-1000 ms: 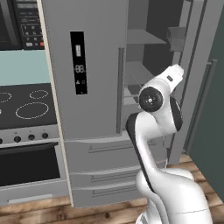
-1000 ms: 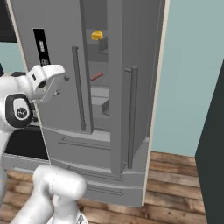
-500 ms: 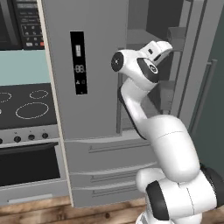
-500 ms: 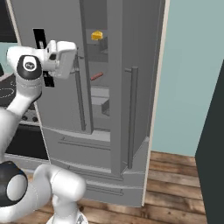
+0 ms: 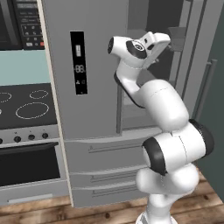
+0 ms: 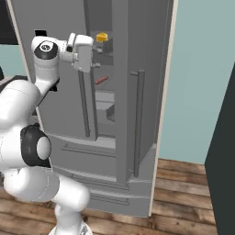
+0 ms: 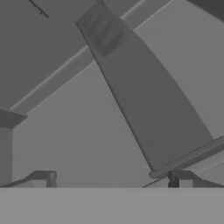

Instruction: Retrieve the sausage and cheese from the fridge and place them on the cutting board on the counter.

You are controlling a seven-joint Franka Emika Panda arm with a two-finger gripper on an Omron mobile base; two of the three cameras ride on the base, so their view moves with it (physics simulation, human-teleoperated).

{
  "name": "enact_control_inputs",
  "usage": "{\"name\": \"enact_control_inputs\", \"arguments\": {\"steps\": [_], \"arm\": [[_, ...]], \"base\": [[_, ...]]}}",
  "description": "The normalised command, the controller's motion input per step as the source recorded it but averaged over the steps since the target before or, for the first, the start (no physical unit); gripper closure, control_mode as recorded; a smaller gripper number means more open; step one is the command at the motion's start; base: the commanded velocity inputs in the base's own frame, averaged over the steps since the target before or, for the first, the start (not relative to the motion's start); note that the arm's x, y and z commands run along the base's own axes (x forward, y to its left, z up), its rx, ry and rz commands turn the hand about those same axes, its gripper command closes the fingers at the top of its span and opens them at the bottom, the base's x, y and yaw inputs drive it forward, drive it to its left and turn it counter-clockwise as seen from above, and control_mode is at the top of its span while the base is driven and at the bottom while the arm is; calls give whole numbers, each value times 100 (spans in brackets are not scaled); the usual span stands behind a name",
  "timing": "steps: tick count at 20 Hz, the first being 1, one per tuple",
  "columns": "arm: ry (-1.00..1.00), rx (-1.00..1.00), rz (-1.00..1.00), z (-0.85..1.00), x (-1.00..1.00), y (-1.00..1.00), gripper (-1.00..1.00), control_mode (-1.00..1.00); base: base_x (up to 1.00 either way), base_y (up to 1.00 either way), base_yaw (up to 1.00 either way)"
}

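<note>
**A:** Left base view: what is shown?

**B:** The white arm rises from the lower right and folds upward. Its gripper [image 5: 162, 40] is raised at the open right side of the fridge [image 5: 83, 65], level with the upper shelves. The left door is closed and carries the black display panel [image 5: 78, 62]. The stove [image 5: 26, 105] stands at the left. The fingers cannot be made out here.

**A:** Right base view?

**B:** The right door [image 6: 147, 92] is swung open. The cheese [image 6: 101, 36], a yellow wedge, sits on an upper shelf near its front edge. The sausage [image 6: 101, 80], a reddish link, lies one shelf lower, its long axis slanting, right end higher. The gripper [image 6: 95, 58] is just outside the opening, between the heights of the two shelves. The cheese lies just above and inward of it; the sausage lies below and inward. The cheese appears the nearer of the two.

**A:** Hand view?

**B:** The two dark fingertips [image 7: 43, 178] stand at the bottom, spread wide with nothing between them. Ahead lie grey fridge surfaces and a slanted bar; neither food item can be identified.

**A:** What does the coming move turn on?

**B:** Probably on lifting slightly and reaching inward to the cheese. Neither item is out of the fridge yet.
</note>
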Motion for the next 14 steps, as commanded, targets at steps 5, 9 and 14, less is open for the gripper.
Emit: {"name": "enact_control_inputs", "arguments": {"steps": [5, 9, 14], "arm": [[-9, 0, -26, -23, 24, -82, -100, -100], [-3, 0, -28, -4, 20, -100, -100, -100], [0, 0, -32, -1, 2, -100, -100, -100]], "base": [[0, 0, 0], [0, 0, 0], [0, 0, 0]]}}
